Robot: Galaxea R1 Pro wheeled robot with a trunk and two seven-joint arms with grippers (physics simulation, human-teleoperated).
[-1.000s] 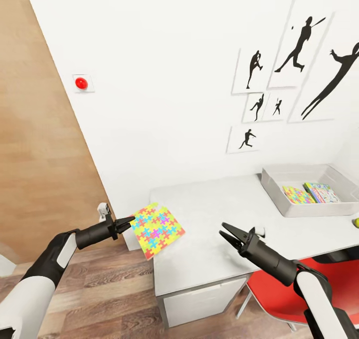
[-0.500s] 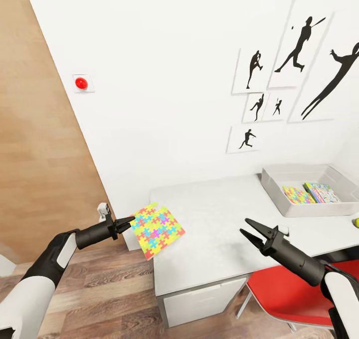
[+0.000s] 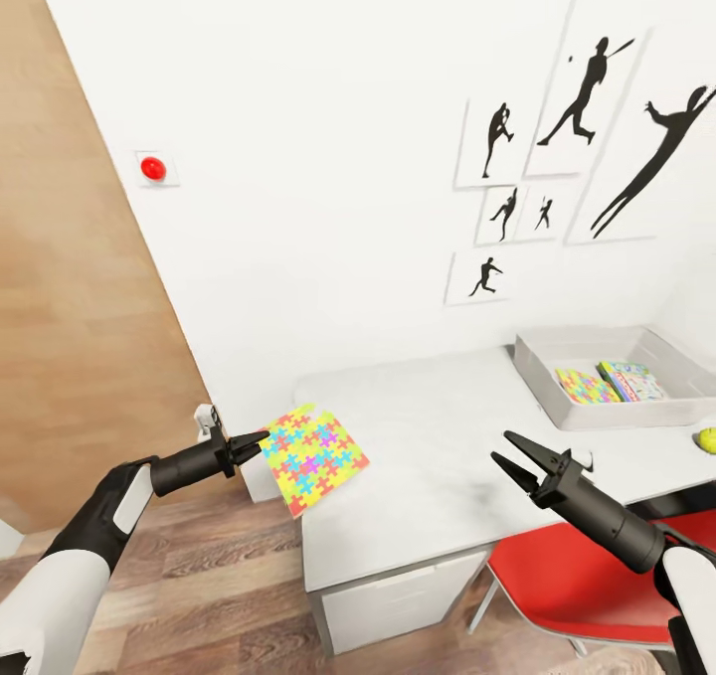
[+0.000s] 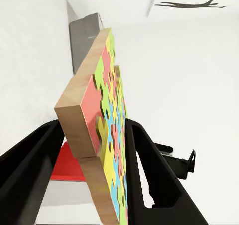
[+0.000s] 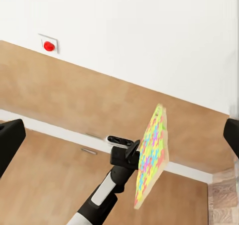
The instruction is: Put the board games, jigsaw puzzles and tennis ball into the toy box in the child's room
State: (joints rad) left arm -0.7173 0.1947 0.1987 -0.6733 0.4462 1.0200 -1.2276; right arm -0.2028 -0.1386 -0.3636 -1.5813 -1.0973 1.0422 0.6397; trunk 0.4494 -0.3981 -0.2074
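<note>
Head view: left gripper [image 3: 261, 440] pinches 1 puzzle [image 3: 313, 458] at 7 o'clock, off the table's [image 3: 438, 476] left end; right gripper [image 3: 511, 454] spread at 4; toy box [image 3: 557, 404] at 3.
Left wrist view: fingers [image 4: 149, 170] clamp the puzzle [image 4: 107, 135].
Right wrist view: the puzzle [image 5: 152, 155] hangs centre.

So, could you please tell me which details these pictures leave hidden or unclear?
- Head view: the small yellow-green ball is cut off by the picture's edge.
- Head view: the printed cover of the board game inside the shallow light-grey toy box is too small to read.
- Left wrist view: the multicoloured jigsaw puzzle sheet appears edge-on between the left tool fingers, its pattern foreshortened.
</note>
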